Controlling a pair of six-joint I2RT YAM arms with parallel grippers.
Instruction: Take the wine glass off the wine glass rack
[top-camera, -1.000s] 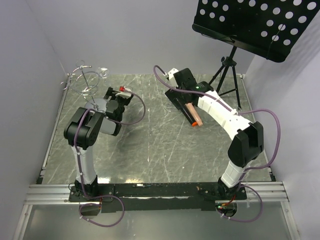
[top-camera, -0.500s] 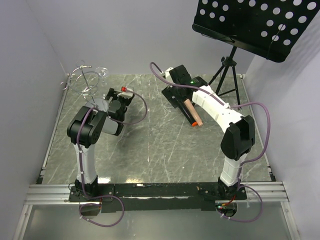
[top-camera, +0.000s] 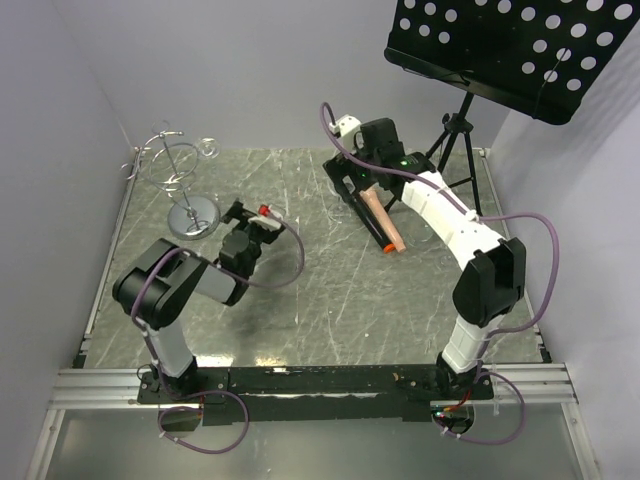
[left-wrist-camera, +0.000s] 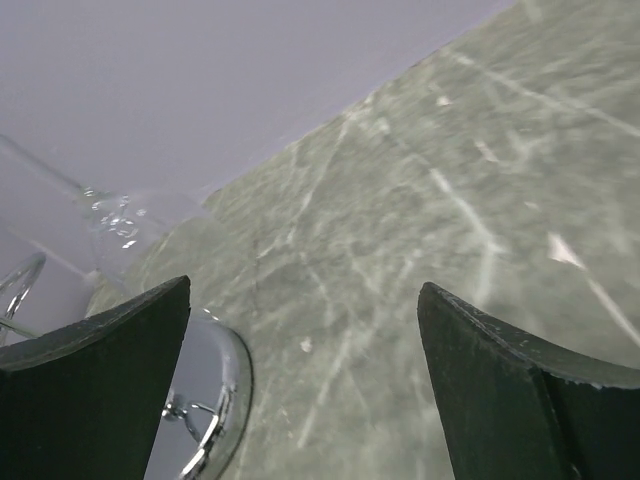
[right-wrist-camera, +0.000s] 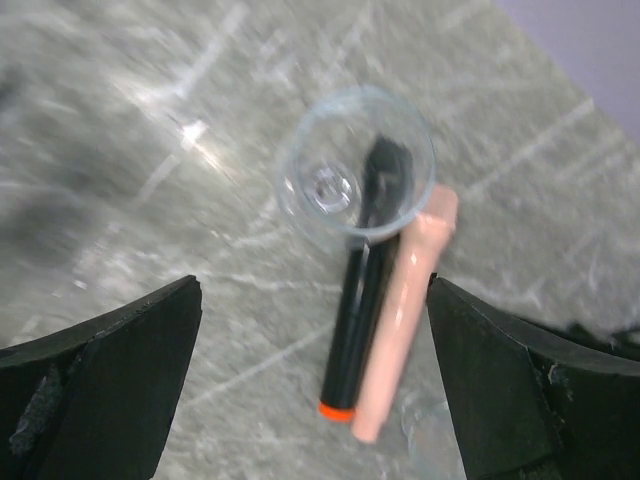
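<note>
The chrome wine glass rack (top-camera: 193, 215) stands at the back left, and its mirror base (left-wrist-camera: 215, 400) shows in the left wrist view. A clear wine glass (top-camera: 207, 148) hangs from its curled arms; its stem and bowl (left-wrist-camera: 120, 225) appear past the base. My left gripper (top-camera: 237, 213) is open and empty, low over the table just right of the base, apart from it. My right gripper (top-camera: 352, 185) is open above a second clear wine glass (right-wrist-camera: 355, 165), seen from above and touching nothing of the gripper.
A black marker with an orange end (right-wrist-camera: 355, 320) and a pink tube (right-wrist-camera: 400, 320) lie side by side beneath that second glass. A black tripod music stand (top-camera: 510, 50) occupies the back right corner. Grey walls close in the table on the left, back and right.
My left arm has drawn back from the rack, nearer and to the right, and its jaws opened wider. My right gripper shifted slightly toward the back.
</note>
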